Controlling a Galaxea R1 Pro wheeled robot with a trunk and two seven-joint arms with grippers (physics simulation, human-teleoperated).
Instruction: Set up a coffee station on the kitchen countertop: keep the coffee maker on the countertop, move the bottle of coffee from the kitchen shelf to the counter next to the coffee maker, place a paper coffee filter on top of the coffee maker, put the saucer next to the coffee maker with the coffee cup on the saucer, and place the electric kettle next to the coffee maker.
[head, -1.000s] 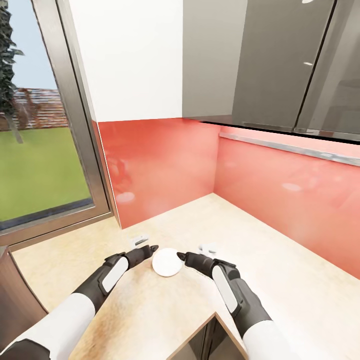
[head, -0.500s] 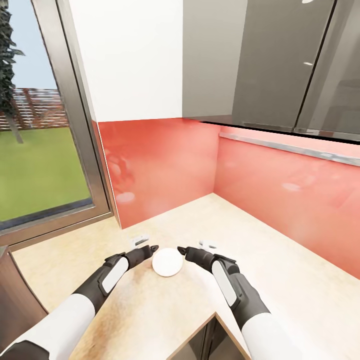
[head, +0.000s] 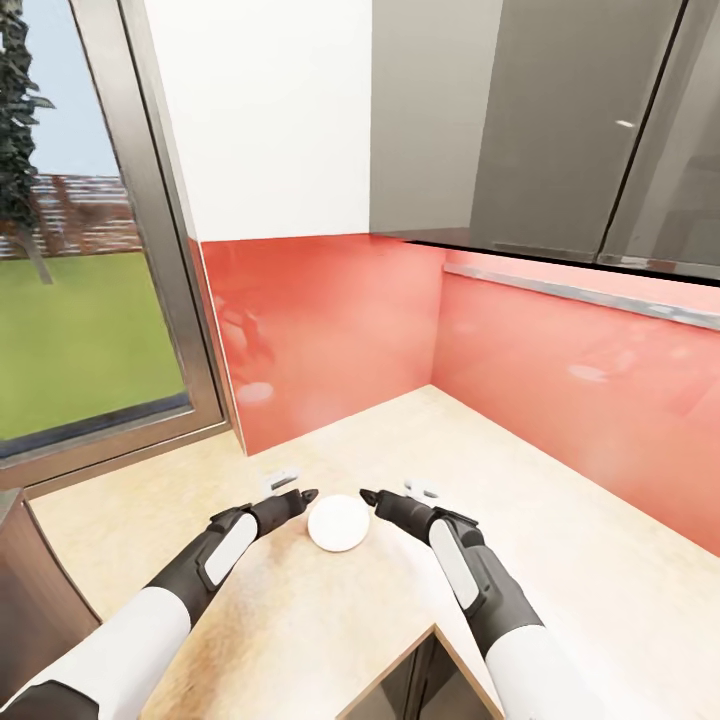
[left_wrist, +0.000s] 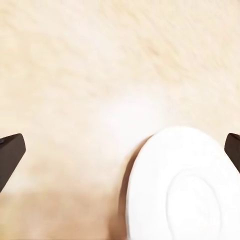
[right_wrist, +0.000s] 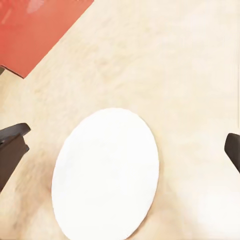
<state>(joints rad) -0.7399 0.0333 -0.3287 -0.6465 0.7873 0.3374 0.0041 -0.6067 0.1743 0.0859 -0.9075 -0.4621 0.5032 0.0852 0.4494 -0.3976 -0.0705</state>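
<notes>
The saucer (head: 338, 522) is a small round white plate lying flat on the beige kitchen countertop (head: 560, 560) near its front edge. My left gripper (head: 293, 488) hovers just left of it and my right gripper (head: 392, 492) just right of it, and both are open with nothing held. In the left wrist view the saucer (left_wrist: 185, 190) sits off to one side between the spread fingers (left_wrist: 10, 152). The right wrist view has the saucer (right_wrist: 107, 172) lying between that gripper's dark fingertips (right_wrist: 12, 140). The coffee maker, bottle, filter, cup, kettle and shelf are out of view.
A glossy red backsplash (head: 330, 330) lines the counter's inner corner. Grey wall cabinets (head: 560, 120) hang above it, and a large window (head: 80, 300) stands at the left. The counter's front edge makes a notch (head: 432, 632) between my arms.
My right gripper has moved slightly farther across the counter beside the saucer. The head camera has shifted a little. The left gripper and the saucer stay where they were.
</notes>
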